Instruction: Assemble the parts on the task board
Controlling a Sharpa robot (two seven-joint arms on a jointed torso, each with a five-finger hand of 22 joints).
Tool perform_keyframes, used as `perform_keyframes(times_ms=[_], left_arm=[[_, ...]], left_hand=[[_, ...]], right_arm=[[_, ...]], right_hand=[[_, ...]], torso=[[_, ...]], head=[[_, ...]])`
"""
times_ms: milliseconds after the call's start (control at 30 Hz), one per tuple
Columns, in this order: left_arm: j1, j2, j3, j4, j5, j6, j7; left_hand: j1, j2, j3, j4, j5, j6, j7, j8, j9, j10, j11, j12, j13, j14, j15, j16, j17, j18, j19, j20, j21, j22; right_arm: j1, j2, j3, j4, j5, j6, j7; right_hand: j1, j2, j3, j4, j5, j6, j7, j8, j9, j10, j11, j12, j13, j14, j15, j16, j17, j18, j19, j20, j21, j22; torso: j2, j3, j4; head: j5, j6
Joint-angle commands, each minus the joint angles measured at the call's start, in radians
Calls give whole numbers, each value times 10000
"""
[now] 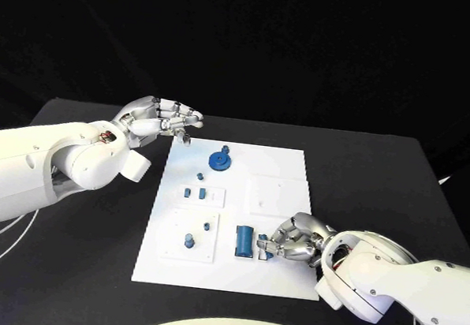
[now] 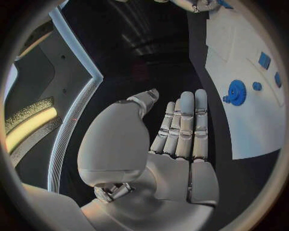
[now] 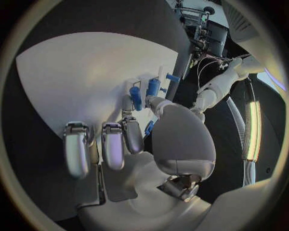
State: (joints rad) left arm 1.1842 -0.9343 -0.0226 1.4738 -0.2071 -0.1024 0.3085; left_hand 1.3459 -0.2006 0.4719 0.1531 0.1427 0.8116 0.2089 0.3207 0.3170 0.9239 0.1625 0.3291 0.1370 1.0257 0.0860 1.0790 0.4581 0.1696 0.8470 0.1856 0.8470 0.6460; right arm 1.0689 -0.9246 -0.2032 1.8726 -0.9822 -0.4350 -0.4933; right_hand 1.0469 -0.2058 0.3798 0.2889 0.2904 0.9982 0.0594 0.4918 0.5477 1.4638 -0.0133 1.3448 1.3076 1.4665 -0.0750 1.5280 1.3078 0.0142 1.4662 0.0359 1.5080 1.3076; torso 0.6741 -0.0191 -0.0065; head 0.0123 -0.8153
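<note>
Now my right hand (image 1: pixel 295 241) works at the task board's (image 1: pixel 268 277) near right part, fingers (image 3: pixel 134 136) starting to open at a small blue part (image 3: pixel 148 128) beside the blue block (image 1: pixel 244 241); next I must seat it squarely. My left hand (image 1: pixel 160 118) hangs released over the desk (image 1: pixel 61 285) off the board's far left corner, near the blue gear (image 1: pixel 222 161); its wrist view shows flat, straight fingers (image 2: pixel 183 125).

Task board (image 1: pixel 280 215) smooth matt white plate; blue parts (image 1: pixel 222 161) plastic-looking; table (image 1: pixel 62 270) matt black; hands (image 1: pixel 160 118) shiny silver metal.

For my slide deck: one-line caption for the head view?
Right hand touches a blue part on the task board; left hand hovers open.
</note>
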Motion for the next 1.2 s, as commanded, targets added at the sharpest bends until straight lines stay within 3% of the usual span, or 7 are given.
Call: perform_keyframes(times_ms=[33,467,1200], left_arm=[[5,17,6,15,2,159,37],[5,3,6,-41,2,144,12],[5,-11,6,-23,3,137,-29]], left_hand=[[39,95,-50,29,-21,-79,205,42,12,-60,-12,41,15,-62,16,49,14,137,54,19,-68,-8],[40,100,-57,41,-22,-85,204,41,13,-69,-12,44,17,-66,17,49,14,136,57,20,-75,-14],[36,102,-69,58,-24,-94,206,40,13,-80,-10,48,21,-70,18,51,14,136,61,21,-85,-20]], right_arm=[[-15,-37,-3,56,-97,208,193],[-15,-308,-3,168,-129,249,218],[-15,-336,-4,407,158,645,484]], right_hand=[[-170,-36,-152,11,77,23,41,-35,9,95,42,-17,1380,844,48,-47,1704,5,752,48,-60,2437],[-288,-41,-318,24,71,30,33,-30,16,100,39,-7,1388,843,45,-50,1700,1,760,46,-42,2442],[-270,183,-371,-9,183,55,9,-17,26,125,17,36,1412,850,31,-35,1730,-5,774,38,-10,2451]], torso=[[-1,-8,1],[-5,-1,-1],[-4,-11,-2]], head=[[9,-4],[28,-20],[34,-5]])
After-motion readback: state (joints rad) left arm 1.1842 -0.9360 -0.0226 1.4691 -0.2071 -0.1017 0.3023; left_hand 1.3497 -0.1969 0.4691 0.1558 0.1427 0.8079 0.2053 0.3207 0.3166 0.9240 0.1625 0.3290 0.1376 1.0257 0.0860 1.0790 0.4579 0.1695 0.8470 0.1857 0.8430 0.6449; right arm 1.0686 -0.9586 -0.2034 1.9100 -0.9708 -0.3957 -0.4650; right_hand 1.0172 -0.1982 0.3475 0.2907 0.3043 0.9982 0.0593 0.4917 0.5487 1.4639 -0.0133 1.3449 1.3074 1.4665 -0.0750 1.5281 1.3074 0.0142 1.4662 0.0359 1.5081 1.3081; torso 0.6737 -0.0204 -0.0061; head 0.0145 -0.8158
